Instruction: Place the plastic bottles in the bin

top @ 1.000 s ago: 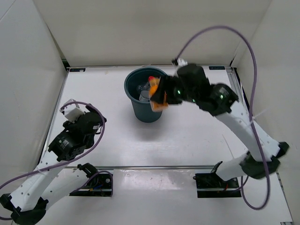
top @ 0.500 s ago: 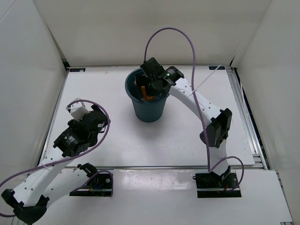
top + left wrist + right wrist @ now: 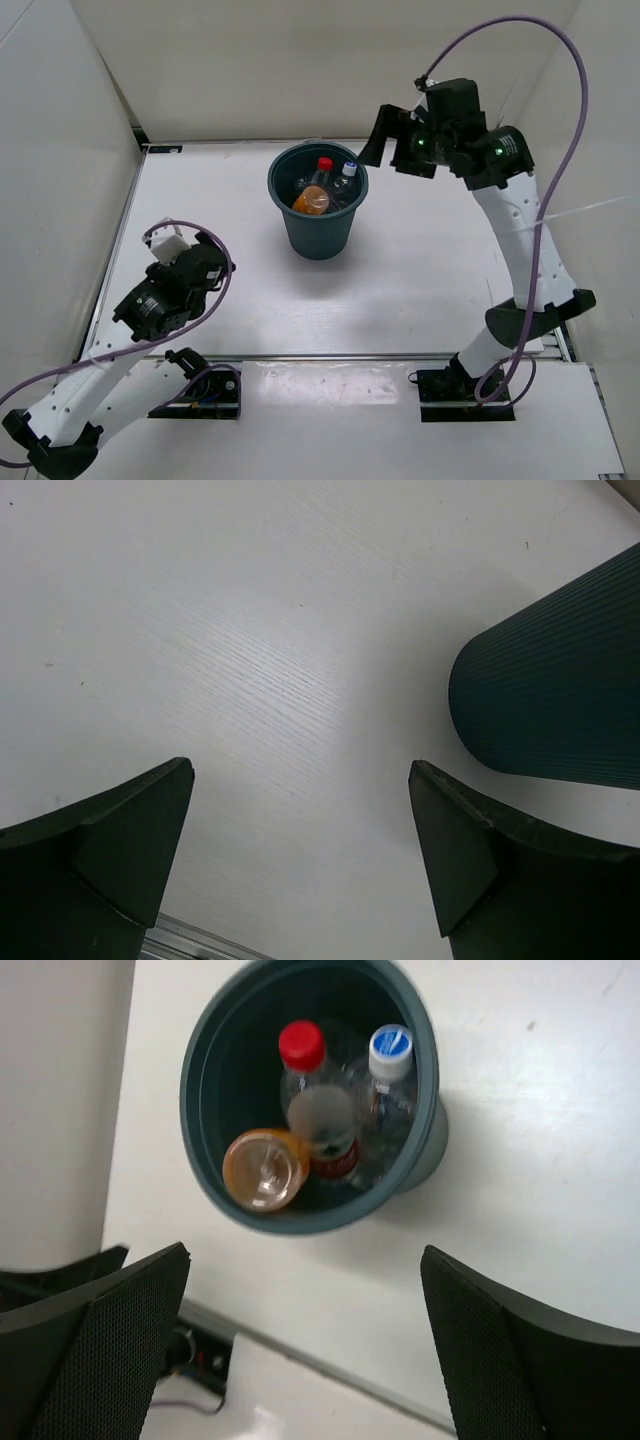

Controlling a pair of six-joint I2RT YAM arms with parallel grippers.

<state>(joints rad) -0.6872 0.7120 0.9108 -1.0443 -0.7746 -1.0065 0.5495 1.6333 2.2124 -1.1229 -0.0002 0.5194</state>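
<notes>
The bin (image 3: 318, 232), a dark teal round bucket, stands at the back middle of the table. Inside it lie an orange bottle (image 3: 311, 201), a clear red-capped bottle (image 3: 323, 165) and a clear bottle with a blue-white cap (image 3: 349, 170). My right gripper (image 3: 392, 143) hangs open and empty, raised to the right of the bin. Its wrist view looks down into the bin (image 3: 427, 1080) at the orange bottle (image 3: 264, 1168), the red-capped bottle (image 3: 312, 1100) and the blue-capped one (image 3: 390, 1060), with the right gripper (image 3: 305, 1255) wide apart. My left gripper (image 3: 207, 262) is open and empty at the near left.
White walls close the table in at the left, back and right. In the left wrist view the left gripper (image 3: 300, 767) hovers over bare white table, with the bin's ribbed side (image 3: 560, 690) to its right. A metal rail (image 3: 330, 356) runs along the near edge.
My right gripper opened and let go of the orange bottle, which now lies in the bin. The right arm then rose and swung right, away from the bin. The left arm barely moved.
</notes>
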